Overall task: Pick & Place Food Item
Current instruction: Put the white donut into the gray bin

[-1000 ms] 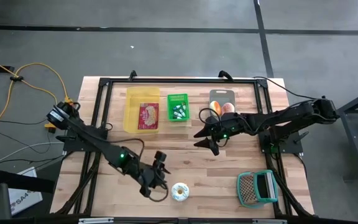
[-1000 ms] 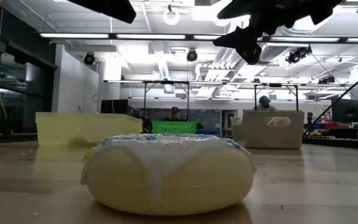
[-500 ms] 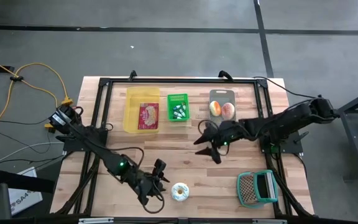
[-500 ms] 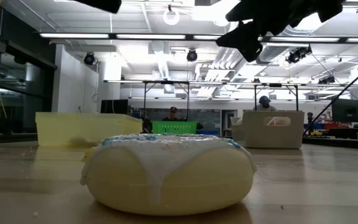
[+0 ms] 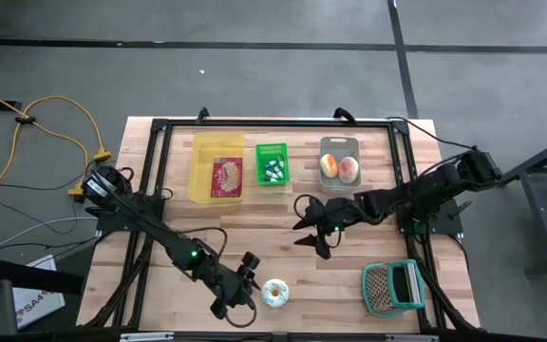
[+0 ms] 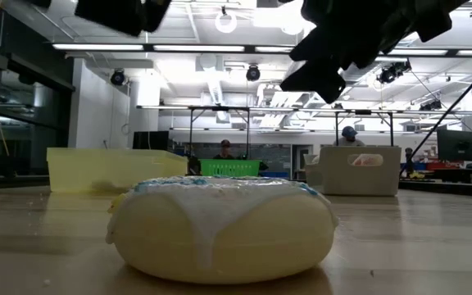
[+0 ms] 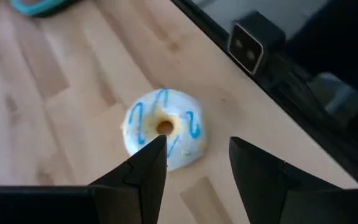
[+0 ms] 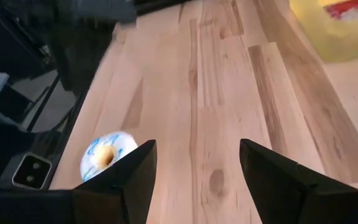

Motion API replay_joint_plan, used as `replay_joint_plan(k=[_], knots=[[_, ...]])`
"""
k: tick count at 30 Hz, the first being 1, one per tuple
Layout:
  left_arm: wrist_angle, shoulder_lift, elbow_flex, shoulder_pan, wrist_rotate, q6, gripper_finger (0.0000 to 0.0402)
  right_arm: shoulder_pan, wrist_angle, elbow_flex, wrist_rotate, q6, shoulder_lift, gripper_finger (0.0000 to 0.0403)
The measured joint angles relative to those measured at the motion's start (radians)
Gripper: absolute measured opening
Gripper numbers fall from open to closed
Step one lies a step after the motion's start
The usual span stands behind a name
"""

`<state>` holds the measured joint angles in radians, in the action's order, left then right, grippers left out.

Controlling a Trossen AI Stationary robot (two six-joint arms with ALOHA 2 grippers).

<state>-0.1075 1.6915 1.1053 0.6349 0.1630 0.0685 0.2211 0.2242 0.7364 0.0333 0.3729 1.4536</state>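
A white-iced donut with blue stripes (image 5: 274,292) lies flat on the wooden table near its front edge; it also shows as the donut (image 7: 165,127), the donut (image 8: 107,154) and, close up, the donut (image 6: 220,229). My left gripper (image 5: 246,270) hovers open just left of the donut and a little farther back, fingers slanting down toward it; in its own view my left gripper (image 7: 194,168) has nothing between its fingers. My right gripper (image 5: 309,229) hangs open over the table's middle, pointing toward the front left, with my right gripper (image 8: 197,168) holding nothing.
Along the far edge stand a yellow bin (image 5: 216,168) with a red packet, a green basket (image 5: 272,163) and a grey bin (image 5: 339,152) with two round fruits. A teal basket (image 5: 392,287) sits at the front right. Bare wood lies between the arms.
My left gripper has sunk and gone toward the table's near edge, closer to the donut. My right gripper has come down and moved toward the near edge and a little to the left, away from the grey bin. The donut has stayed put.
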Motion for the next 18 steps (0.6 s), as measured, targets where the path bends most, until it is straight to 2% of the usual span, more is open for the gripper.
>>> replay_joint_plan(k=[11, 18], knots=[[0.065, 0.086, 0.000, -0.040, -0.053, 0.156, 0.0166, 0.000, 0.019, 0.000, -0.009, 0.023, -0.001, 0.0216], [0.105, 0.092, 0.000, -0.051, -0.127, 0.174, 0.0166, 0.000, 0.026, 0.000, -0.009, 0.026, -0.001, 0.0216]])
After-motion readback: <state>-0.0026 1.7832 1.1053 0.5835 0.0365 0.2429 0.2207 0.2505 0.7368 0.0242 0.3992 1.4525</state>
